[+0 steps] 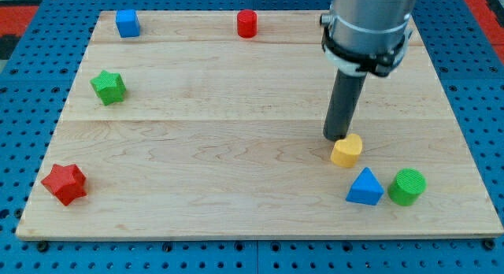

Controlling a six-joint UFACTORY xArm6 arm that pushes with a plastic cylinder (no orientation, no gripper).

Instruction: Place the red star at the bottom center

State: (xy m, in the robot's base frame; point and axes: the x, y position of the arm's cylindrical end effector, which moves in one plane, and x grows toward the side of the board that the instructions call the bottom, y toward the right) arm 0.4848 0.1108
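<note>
The red star (pixel 64 183) lies near the bottom left corner of the wooden board (pixel 236 148). My tip (pixel 339 138) is far to the right of it, at the view's right centre, right behind the yellow heart-shaped block (pixel 346 150) and touching or nearly touching its top edge. The rod hangs from the grey arm (pixel 368 26) at the view's top right.
A blue triangle (pixel 365 187) and a green cylinder (pixel 406 186) sit at the bottom right, below the yellow block. A green star (pixel 109 87) is at the left. A blue cube (pixel 127 23) and a red cylinder (pixel 247 24) are along the top edge.
</note>
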